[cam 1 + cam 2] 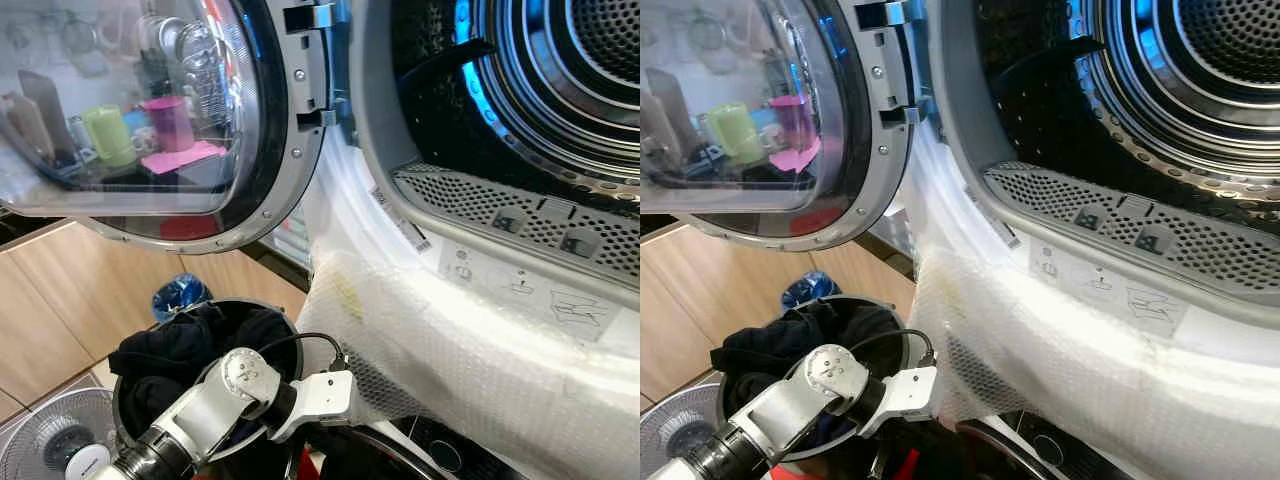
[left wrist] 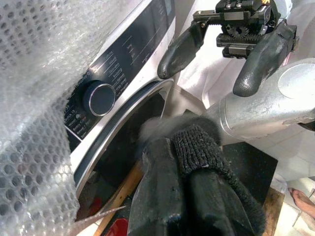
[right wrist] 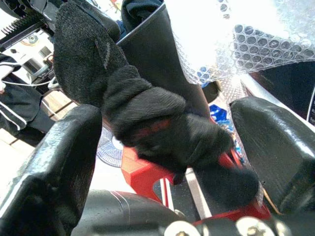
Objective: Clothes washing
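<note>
Two hands low by bubble wrap (image 1: 470, 350), left hand (image 2: 189, 196) clenching dark sock (image 2: 197, 147), right hand (image 3: 162, 147) released.

Your head cameras look forward and down from close range at the open drum (image 1: 560, 80), door (image 1: 150, 110) at ten o'clock, laundry bucket (image 1: 890, 345) at seven. Both eyes share this scene, slightly offset. Your left wrist camera looks along its fingers (image 2: 167, 196) at the lower control panel (image 2: 118, 73); your right wrist camera faces the bucket and bubble wrap (image 3: 256, 39), very near.
</note>
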